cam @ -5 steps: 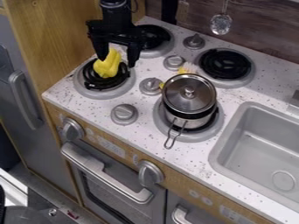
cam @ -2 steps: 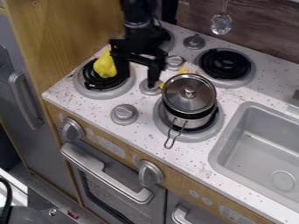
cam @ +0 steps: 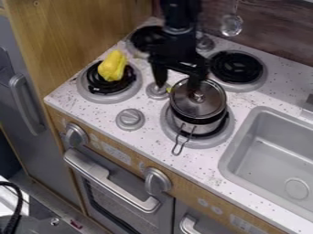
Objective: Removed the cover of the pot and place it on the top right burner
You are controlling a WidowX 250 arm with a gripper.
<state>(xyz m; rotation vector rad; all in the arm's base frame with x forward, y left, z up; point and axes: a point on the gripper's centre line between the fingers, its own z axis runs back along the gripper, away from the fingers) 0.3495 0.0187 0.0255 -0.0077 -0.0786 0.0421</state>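
Stovetop (cam: 148, 114); four burners (cam: 237, 67); one lidded pot (cam: 196, 126)

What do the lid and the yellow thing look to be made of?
The lid: probably shiny metal, possibly with a glass centre, judging by its bright rim and reflections. The yellow thing: likely smooth plastic or rubber, given its even colour and soft sheen.

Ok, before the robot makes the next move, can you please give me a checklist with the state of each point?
1. Lid sits on the pot: ok.
2. Pot stands on the front right burner: ok.
3. Gripper is open: ok, its fingers are apart.
4. Lid knob is midway between the fingers: not ok, it appears near the right-hand finger in the picture.
5. Fingers are low enough to grip the knob: cannot tell from this view.
6. Top right burner is in view: ok.
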